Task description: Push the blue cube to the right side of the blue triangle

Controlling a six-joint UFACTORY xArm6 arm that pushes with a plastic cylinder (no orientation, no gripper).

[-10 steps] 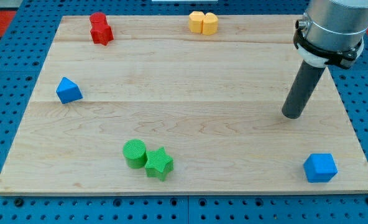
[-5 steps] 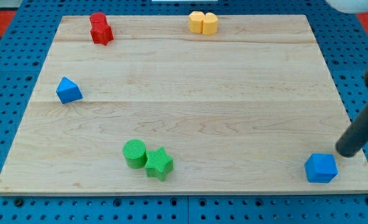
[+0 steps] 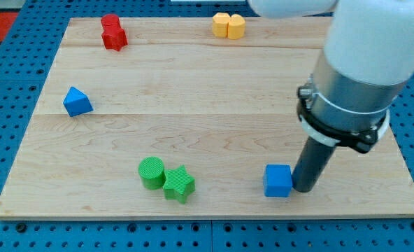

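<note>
tip [image 3: 302, 189] touching right face of blue cube [image 3: 277, 181], lower right of frame; no fingers here, bare rod only. blue triangle [image 3: 76, 102] far at left; most pushing left.

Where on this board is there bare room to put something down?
The wide middle is free, bordered by the blue triangle, the yellow blocks, and the green pair. The top strip between the red block and the yellows is free too. It is crowded near my tip, beside the blue cube.
</note>
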